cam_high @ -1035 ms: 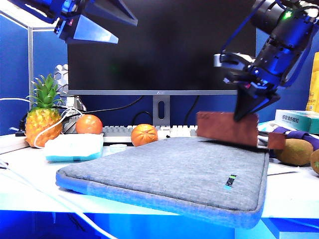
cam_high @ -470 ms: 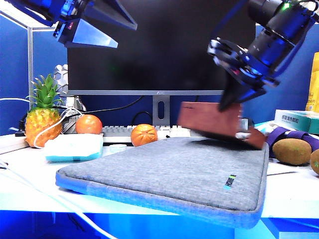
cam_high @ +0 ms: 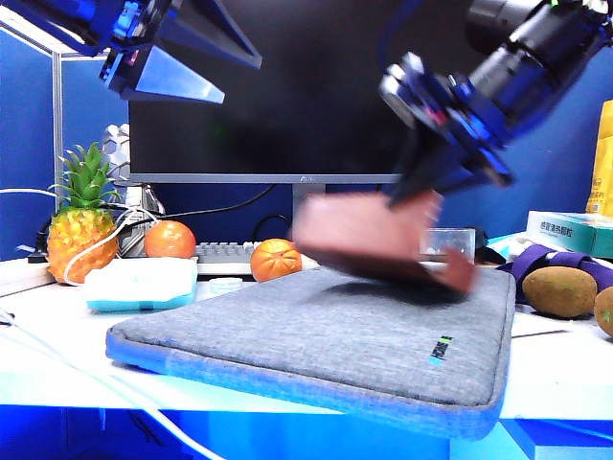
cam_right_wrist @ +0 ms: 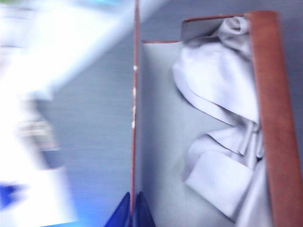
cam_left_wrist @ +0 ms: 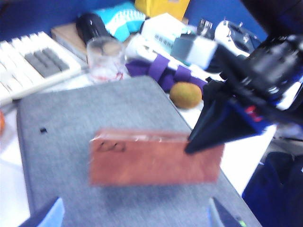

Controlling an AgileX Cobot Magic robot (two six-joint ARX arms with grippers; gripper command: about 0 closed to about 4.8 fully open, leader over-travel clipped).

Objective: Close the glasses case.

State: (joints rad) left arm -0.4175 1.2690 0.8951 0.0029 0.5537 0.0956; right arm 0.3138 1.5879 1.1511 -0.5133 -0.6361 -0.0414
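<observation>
Flap of glasses case point(cam_high: 369, 235) pinched between right fingers point(cam_right_wrist: 134, 211).

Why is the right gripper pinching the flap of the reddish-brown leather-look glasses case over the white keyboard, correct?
Not the keyboard. The exterior view shows the right gripper pinching the flap of the reddish-brown leather-look glasses case over the grey fabric sleeve.

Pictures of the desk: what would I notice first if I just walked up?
Probably the right gripper, shut on the raised flap of the reddish-brown glasses case, which hangs open just above the grey laptop sleeve in the middle. The right wrist view shows a pale cloth crumpled inside the case. The left gripper hangs up high on the left, above a pineapple and two oranges.
</observation>
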